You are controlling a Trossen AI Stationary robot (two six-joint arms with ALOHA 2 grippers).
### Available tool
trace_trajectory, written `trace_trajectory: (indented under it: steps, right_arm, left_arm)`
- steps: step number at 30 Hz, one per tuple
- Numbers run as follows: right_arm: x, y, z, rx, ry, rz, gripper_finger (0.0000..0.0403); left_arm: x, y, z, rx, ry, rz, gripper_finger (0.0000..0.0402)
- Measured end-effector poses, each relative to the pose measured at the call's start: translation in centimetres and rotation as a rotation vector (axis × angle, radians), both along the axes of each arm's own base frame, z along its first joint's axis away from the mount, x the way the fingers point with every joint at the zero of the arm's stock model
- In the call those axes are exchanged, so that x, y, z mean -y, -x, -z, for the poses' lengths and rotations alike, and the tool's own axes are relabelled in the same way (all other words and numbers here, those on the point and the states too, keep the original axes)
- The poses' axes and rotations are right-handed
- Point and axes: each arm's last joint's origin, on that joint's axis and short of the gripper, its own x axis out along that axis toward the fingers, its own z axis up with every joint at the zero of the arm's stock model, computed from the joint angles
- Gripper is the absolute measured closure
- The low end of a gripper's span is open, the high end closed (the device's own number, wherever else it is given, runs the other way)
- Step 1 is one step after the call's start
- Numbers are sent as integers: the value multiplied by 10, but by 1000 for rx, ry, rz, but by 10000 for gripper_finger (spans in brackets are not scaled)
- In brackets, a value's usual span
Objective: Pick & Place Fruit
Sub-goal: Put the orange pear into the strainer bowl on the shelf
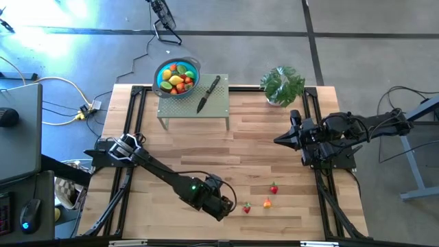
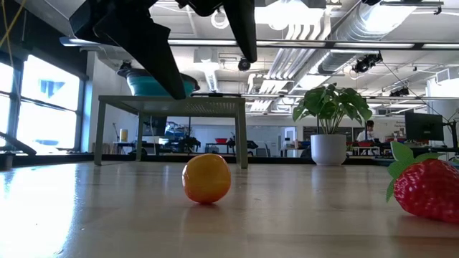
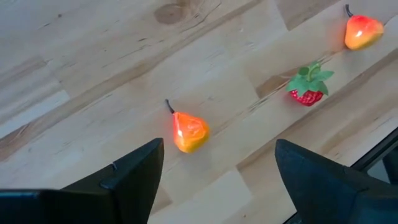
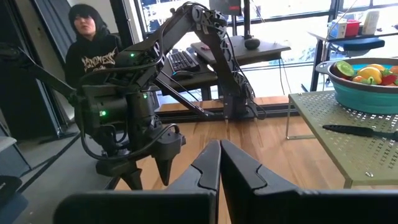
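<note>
Left pincer [image 1: 230,208] low over the near edge of the tabletop [image 1: 260,151], fingers spread wide with nothing between them, just beside the nearest fruit piece [image 1: 246,208]; from the wrist, that piece an orange-red pear [image 3: 189,131] lying loose on the wood ahead of the gap, apart from both fingers. Three more pieces near it: another pear and two strawberries [image 1: 274,189]. The rest heaped in the blue bowl [image 1: 177,77] on the small green stand [image 1: 193,105], beside a black-handled knife [image 1: 208,94]. Right pincer [image 1: 278,140] parked at the right side, fingers pressed shut and empty. Likely trouble: the rounded pear rolling off if nudged by a fingertip. Only the low view gives height, with a round orange fruit [image 2: 206,179] resting on the wood; only the overhead shows the spacing of the other three.
</note>
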Motion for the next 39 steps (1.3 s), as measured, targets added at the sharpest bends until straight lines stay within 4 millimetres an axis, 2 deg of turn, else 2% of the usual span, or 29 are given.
trace_trajectory:
  steps: [16,28,39]
  right_arm:
    - [0,0,0,0,0,0,398]
    - [0,0,0,0,0,0,398]
    - [0,0,0,1,0,2,398]
  left_arm:
    - [1,-1,3,8,22,-50,100]
    - [1,-1,4,12,78,-160,100]
    - [8,-12,31,-10,75,-189,100]
